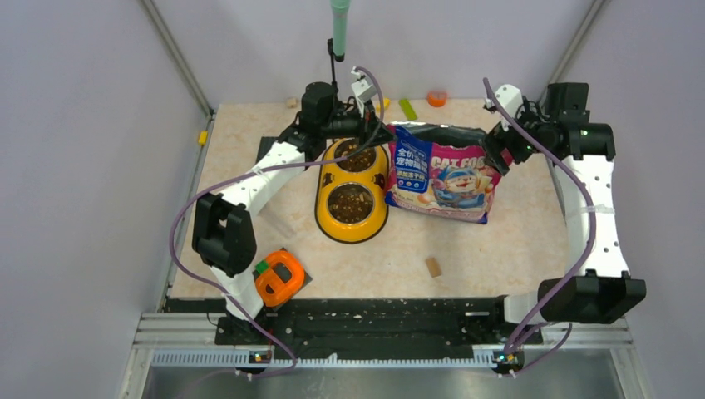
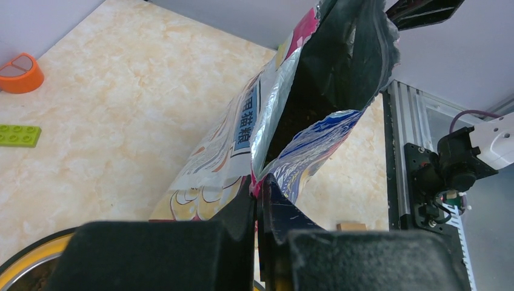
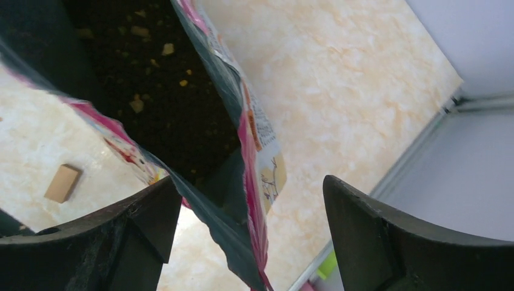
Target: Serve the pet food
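The left arm point(image 1: 249, 187) stretched forward, wrist bent rightward, the left gripper point(image 2: 257, 197) clamped on a corner of the pet food bag point(image 2: 239, 130) (fingers all but touching). The right arm point(image 1: 594, 208) reached forward and turned inward, the right gripper point(image 3: 250, 185) spread wide astride the bag's rim

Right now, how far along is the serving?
Done: both wells of the bowl hold kibble. In hand: the left gripper pinches one lip of the open bag, and the right gripper sits open around the other lip. Left: probably just releasing the bag, which has kibble inside, and backing off.
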Motion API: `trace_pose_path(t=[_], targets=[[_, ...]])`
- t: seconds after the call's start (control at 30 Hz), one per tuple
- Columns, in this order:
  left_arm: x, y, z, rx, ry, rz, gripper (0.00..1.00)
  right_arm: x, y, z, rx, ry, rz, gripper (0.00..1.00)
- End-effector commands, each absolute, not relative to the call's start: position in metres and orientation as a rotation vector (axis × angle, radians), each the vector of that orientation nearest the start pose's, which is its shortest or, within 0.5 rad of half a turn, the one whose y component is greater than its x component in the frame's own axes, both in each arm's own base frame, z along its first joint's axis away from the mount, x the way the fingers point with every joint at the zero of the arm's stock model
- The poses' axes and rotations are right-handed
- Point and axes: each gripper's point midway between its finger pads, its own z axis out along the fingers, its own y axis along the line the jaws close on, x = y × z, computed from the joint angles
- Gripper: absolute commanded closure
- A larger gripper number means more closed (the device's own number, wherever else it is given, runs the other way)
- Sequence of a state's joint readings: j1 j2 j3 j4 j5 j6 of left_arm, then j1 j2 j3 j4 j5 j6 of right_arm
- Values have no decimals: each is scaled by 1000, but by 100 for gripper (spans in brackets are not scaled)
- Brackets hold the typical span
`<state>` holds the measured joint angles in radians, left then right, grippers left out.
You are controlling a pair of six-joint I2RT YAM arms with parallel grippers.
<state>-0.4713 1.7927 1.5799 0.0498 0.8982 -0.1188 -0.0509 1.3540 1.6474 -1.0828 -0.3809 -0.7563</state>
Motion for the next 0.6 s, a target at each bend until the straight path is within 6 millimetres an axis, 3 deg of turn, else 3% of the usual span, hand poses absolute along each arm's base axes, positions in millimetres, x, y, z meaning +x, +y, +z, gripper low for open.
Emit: trace_pose_path(t=[0.0,0.07,0.1,0.17,0.23,0.27,0.4,0.57], targets=[[396,-339,362,967,1354,-1121,100,331,51,315,-1064,1937,261,15],[397,-339,358,980,1358,-1104,100,328,57,309,-1073,1930,342,25],[399,-338,358,983,1362,-1088,100,327,59,307,-1075,1927,363,35],[402,-337,356,988,1373,-1071,100,327,56,303,-1061,1937,360,68],[406,-338,354,981,1376,-1061,100,327,48,305,-1041,1930,325,93],[408,-339,353,979,1381,-1059,100,328,44,307,-1020,1922,303,100],[411,-341,353,982,1399,-1052,100,329,26,322,-957,1867,187,100],[406,-342,347,1065,1400,-920,100,322,14,363,-908,1714,89,100]])
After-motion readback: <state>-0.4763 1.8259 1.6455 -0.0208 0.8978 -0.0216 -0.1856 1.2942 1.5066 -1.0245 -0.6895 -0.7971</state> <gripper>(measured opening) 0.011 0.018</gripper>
